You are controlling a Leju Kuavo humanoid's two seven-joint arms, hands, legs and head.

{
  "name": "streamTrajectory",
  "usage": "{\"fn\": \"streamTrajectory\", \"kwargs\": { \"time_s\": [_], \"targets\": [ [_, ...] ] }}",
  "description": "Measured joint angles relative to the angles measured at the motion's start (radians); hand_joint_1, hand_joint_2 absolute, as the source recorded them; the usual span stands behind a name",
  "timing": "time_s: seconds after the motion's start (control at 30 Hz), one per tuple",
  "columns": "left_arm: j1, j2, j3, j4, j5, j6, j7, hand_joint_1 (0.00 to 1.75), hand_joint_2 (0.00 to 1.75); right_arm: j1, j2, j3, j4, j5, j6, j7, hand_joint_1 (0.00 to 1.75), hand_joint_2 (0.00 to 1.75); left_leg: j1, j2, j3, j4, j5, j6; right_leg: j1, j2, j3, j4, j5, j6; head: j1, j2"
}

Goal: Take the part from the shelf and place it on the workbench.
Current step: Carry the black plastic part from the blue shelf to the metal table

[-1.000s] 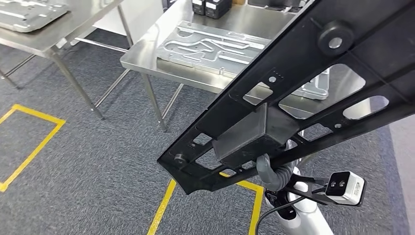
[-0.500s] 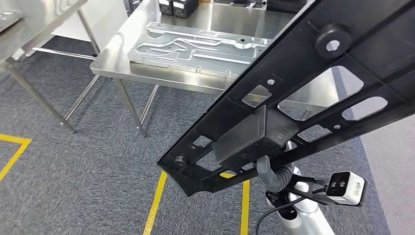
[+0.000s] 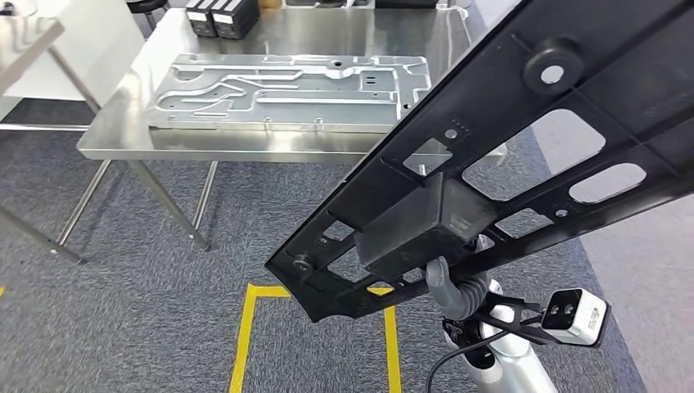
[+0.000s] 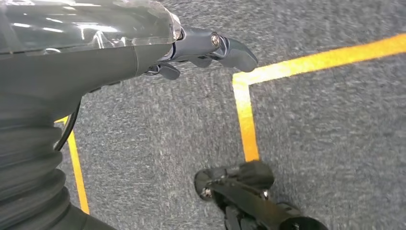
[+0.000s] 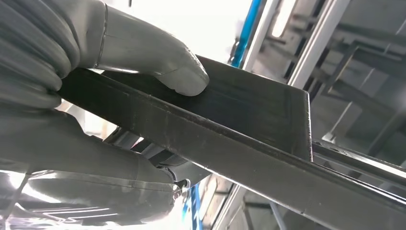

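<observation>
A large black frame part (image 3: 507, 155) with several cut-outs and a box-shaped block on its underside slants across the right of the head view. My right hand (image 3: 452, 288) grips it from below at that block. In the right wrist view my thumb (image 5: 158, 62) presses on the part's flat black edge (image 5: 230, 124). The steel workbench (image 3: 245, 144) stands ahead and to the left, beyond the part's lower end. My left hand (image 4: 201, 48) hangs over the grey carpet with its fingers stretched out and nothing in it.
A machined aluminium plate (image 3: 286, 90) lies on the workbench, and black boxes (image 3: 221, 16) stand at its far edge. Another table (image 3: 24, 37) shows at the far left. Yellow floor tape (image 3: 245, 327) marks a rectangle on the carpet (image 3: 123, 311) before me.
The whole picture has shifted, so the camera has turned: the workbench has slid leftward and lies squarer in front. The black part and my right hand keep their place in the picture.
</observation>
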Motion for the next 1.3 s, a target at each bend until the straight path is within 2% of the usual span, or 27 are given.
{"fn": "streamTrajectory", "kwargs": {
  "time_s": [0.07, 0.1, 0.13, 0.23, 0.3, 0.33, 0.4, 0.43, 0.47, 0.5, 0.57, 0.6, 0.63, 0.67, 0.77, 0.83, 0.9, 0.93, 0.97, 1.0, 1.03, 1.07, 1.1, 1.13, 1.17, 1.27, 1.3],
  "targets": [
    [-0.004, 0.001, -0.001, 0.0, 0.0, -0.002, 0.001, 0.0, 1.75, 0.0, 0.0, 0.001, 0.0, 0.011, -0.015, 0.002, 1.75, 1.75, -0.002, -0.007, 0.051, -0.134, 0.076, 0.009, 0.002, 0.012, 0.003, 0.005, -0.004, 0.004, 0.0, 0.0],
    [-0.006, 0.001, -0.001, 0.0, 0.0, -0.002, 0.001, 0.0, 1.75, 0.0, 0.0, 0.001, 0.0, 0.014, -0.018, 0.002, 1.75, 1.75, -0.003, -0.012, 0.072, -0.189, 0.099, 0.013, 0.003, 0.016, 0.002, 0.008, -0.006, 0.007, 0.0, 0.0],
    [-0.007, 0.002, -0.001, 0.0, 0.0, -0.004, 0.002, 0.0, 1.75, 0.001, 0.0, 0.001, -0.001, 0.016, -0.021, 0.002, 1.75, 1.75, -0.005, -0.016, 0.085, -0.222, 0.11, 0.018, 0.004, 0.018, 0.002, 0.01, -0.008, 0.012, 0.0, 0.0],
    [-0.008, 0.003, -0.001, 0.0, 0.0, -0.013, 0.007, 0.0, 1.75, 0.002, 0.0, 0.002, -0.005, 0.02, -0.026, 0.0, 1.75, 1.75, -0.006, -0.015, 0.09, -0.238, 0.116, 0.031, 0.001, 0.019, -0.001, 0.008, -0.008, 0.028, 0.0, 0.0],
    [-0.009, 0.002, -0.001, 0.0, 0.0, -0.02, 0.008, 0.0, 1.75, 0.001, 0.0, 0.003, -0.008, 0.02, -0.031, -0.003, 1.75, 1.75, -0.001, -0.011, 0.094, -0.249, 0.124, 0.043, 0.002, 0.002, -0.014, 0.04, -0.031, 0.039, 0.0, 0.0],
    [-0.008, 0.002, -0.002, 0.0, 0.0, -0.023, 0.009, 0.0, 1.75, 0.001, -0.001, 0.003, -0.009, 0.02, -0.034, -0.005, 1.75, 1.75, 0.001, -0.009, 0.095, -0.253, 0.127, 0.048, 0.001, -0.01, -0.034, 0.084, -0.058, 0.044, 0.0, 0.0],
    [-0.007, 0.002, -0.002, 0.0, 0.0, -0.028, 0.009, 0.0, 1.75, 0.001, -0.001, 0.004, -0.008, 0.019, -0.036, -0.008, 1.75, 1.75, 0.001, -0.004, 0.095, -0.254, 0.127, 0.05, -0.005, -0.027, -0.098, 0.213, -0.12, 0.053, 0.0, 0.0],
    [-0.006, 0.002, -0.003, 0.0, 0.0, -0.029, 0.009, 0.0, 1.75, 0.002, -0.002, 0.004, -0.008, 0.018, -0.037, -0.009, 1.75, 1.75, 0.001, -0.002, 0.095, -0.254, 0.126, 0.05, -0.008, -0.03, -0.123, 0.264, -0.136, 0.056, 0.0, 0.0],
    [-0.006, 0.002, -0.004, 0.0, 0.0, -0.031, 0.009, 0.0, 1.75, 0.002, -0.003, 0.005, -0.008, 0.017, -0.037, -0.009, 1.75, 1.75, 0.001, 0.001, 0.096, -0.254, 0.125, 0.049, -0.011, -0.032, -0.132, 0.281, -0.132, 0.059, 0.0, 0.0],
    [-0.006, 0.002, -0.006, 0.0, 0.0, -0.032, 0.009, 0.0, 1.75, 0.002, -0.003, 0.005, -0.008, 0.017, -0.037, -0.009, 1.75, 1.75, 0.001, 0.002, 0.097, -0.253, 0.124, 0.048, -0.014, -0.035, -0.122, 0.26, -0.111, 0.061, 0.0, 0.0],
    [-0.006, 0.002, -0.008, 0.0, 0.0, -0.033, 0.009, 0.0, 1.75, 0.001, -0.003, 0.007, -0.008, 0.016, -0.038, -0.009, 1.75, 1.75, 0.001, 0.004, 0.101, -0.252, 0.119, 0.042, -0.018, -0.045, -0.055, 0.13, -0.046, 0.06, 0.0, 0.0],
    [-0.007, 0.002, -0.009, 0.0, 0.0, -0.033, 0.009, 0.0, 1.75, -0.001, -0.003, 0.008, -0.008, 0.016, -0.038, -0.009, 1.75, 1.75, -0.001, 0.004, 0.102, -0.25, 0.116, 0.036, -0.017, -0.049, -0.024, 0.069, -0.025, 0.056, 0.0, 0.0],
    [-0.007, 0.002, -0.009, 0.0, 0.0, -0.033, 0.008, 0.0, 1.75, -0.002, -0.003, 0.008, -0.008, 0.015, -0.038, -0.009, 1.75, 1.75, -0.002, 0.004, 0.103, -0.249, 0.113, 0.031, -0.015, -0.052, -0.002, 0.026, -0.014, 0.051, 0.0, 0.0],
    [-0.007, 0.002, -0.01, 0.0, 0.0, -0.033, 0.008, 0.0, 1.75, -0.003, -0.003, 0.009, -0.008, 0.014, -0.039, -0.009, 1.75, 1.75, -0.004, 0.005, 0.104, -0.248, 0.111, 0.024, -0.012, -0.054, 0.007, 0.007, -0.014, 0.045, 0.0, 0.0],
    [-0.007, 0.002, -0.012, 0.0, 0.0, -0.033, 0.008, 0.0, 1.75, -0.004, -0.004, 0.01, -0.008, 0.011, -0.039, -0.009, 1.75, 1.75, -0.002, 0.007, 0.105, -0.245, 0.103, 0.006, -0.011, -0.047, 0.011, -0.001, -0.015, 0.025, 0.0, 0.0],
    [-0.007, 0.003, -0.013, 0.0, 0.0, -0.033, 0.007, 0.0, 1.75, -0.005, -0.004, 0.012, -0.008, 0.01, -0.039, -0.009, 1.75, 1.75, 0.001, 0.004, 0.08, -0.182, 0.064, -0.002, -0.013, -0.046, 0.018, -0.008, -0.013, 0.012, 0.0, 0.0],
    [-0.005, 0.003, -0.013, 0.0, 0.0, -0.033, 0.006, 0.0, 1.75, -0.005, -0.004, 0.015, -0.008, 0.009, -0.04, -0.01, 1.75, 1.75, 0.002, 0.001, 0.015, -0.047, 0.002, -0.006, -0.01, -0.043, 0.02, -0.008, -0.016, 0.005, 0.0, 0.0],
    [-0.004, 0.003, -0.013, 0.0, 0.0, -0.033, 0.006, 0.0, 1.75, -0.005, -0.004, 0.016, -0.008, 0.009, -0.04, -0.01, 1.75, 1.75, 0.002, 0.001, -0.017, 0.013, -0.017, -0.007, -0.008, -0.041, 0.021, -0.008, -0.017, 0.003, 0.0, 0.0],
    [-0.002, 0.003, -0.014, 0.0, 0.0, -0.033, 0.006, 0.0, 1.75, -0.004, -0.004, 0.016, -0.008, 0.009, -0.04, -0.009, 1.75, 1.75, 0.002, 0.001, -0.037, 0.044, -0.017, -0.006, -0.006, -0.038, 0.023, -0.007, -0.019, 0.002, 0.0, 0.0],
    [-0.001, 0.003, -0.015, 0.0, 0.0, -0.033, 0.006, 0.0, 1.75, -0.004, -0.004, 0.017, -0.008, 0.009, -0.04, -0.009, 1.75, 1.75, 0.002, 0.001, -0.038, 0.036, 0.004, -0.005, -0.004, -0.036, 0.026, -0.007, -0.021, 0.002, 0.0, 0.0],
    [-0.001, 0.004, -0.015, 0.0, 0.0, -0.033, 0.006, 0.0, 1.75, -0.004, -0.004, 0.018, -0.008, 0.009, -0.04, -0.009, 1.75, 1.75, 0.002, 0.0, -0.02, -0.013, 0.041, -0.001, -0.003, -0.033, 0.031, -0.006, -0.024, 0.002, 0.0, 0.0],
    [-0.001, 0.004, -0.015, 0.0, 0.0, -0.033, 0.006, 0.0, 1.75, -0.004, -0.004, 0.018, -0.008, 0.009, -0.04, -0.01, 1.75, 1.75, 0.001, -0.003, 0.01, -0.087, 0.083, 0.005, -0.002, -0.03, 0.036, -0.006, -0.027, 0.004, 0.0, 0.0],
    [-0.001, 0.005, -0.015, 0.0, 0.0, -0.033, 0.006, 0.0, 1.75, -0.004, -0.004, 0.018, -0.008, 0.009, -0.04, -0.01, 1.75, 1.75, -0.001, -0.006, 0.04, -0.157, 0.113, 0.011, 0.0, -0.028, 0.039, -0.005, -0.03, 0.006, 0.0, 0.0],
    [-0.001, 0.007, -0.016, 0.0, 0.0, -0.033, 0.006, 0.0, 1.75, -0.004, -0.004, 0.018, -0.008, 0.009, -0.04, -0.01, 1.75, 1.75, -0.003, -0.009, 0.062, -0.207, 0.131, 0.016, 0.001, -0.026, 0.04, -0.004, -0.033, 0.01, 0.0, 0.0],
    [-0.002, 0.008, -0.016, 0.0, 0.0, -0.033, 0.006, 0.0, 1.75, -0.004, -0.004, 0.018, -0.008, 0.009, -0.04, -0.01, 1.75, 1.75, -0.005, -0.012, 0.073, -0.233, 0.134, 0.02, 0.002, -0.025, 0.04, -0.003, -0.034, 0.015, 0.0, 0.0],
    [-0.003, 0.008, -0.016, 0.0, 0.0, -0.033, 0.006, 0.0, 1.75, -0.005, -0.004, 0.019, -0.008, 0.009, -0.04, -0.01, 1.75, 1.75, -0.005, -0.012, 0.079, -0.246, 0.134, 0.032, 0.001, -0.024, 0.04, -0.002, -0.038, 0.031, 0.0, 0.0],
    [-0.003, 0.008, -0.016, 0.0, 0.0, -0.033, 0.006, 0.0, 1.75, -0.005, -0.004, 0.02, -0.008, 0.009, -0.04, -0.01, 1.75, 1.75, -0.002, -0.011, 0.083, -0.251, 0.136, 0.038, 0.001, -0.025, 0.036, 0.012, -0.049, 0.037, 0.0, 0.0]
  ]
}}
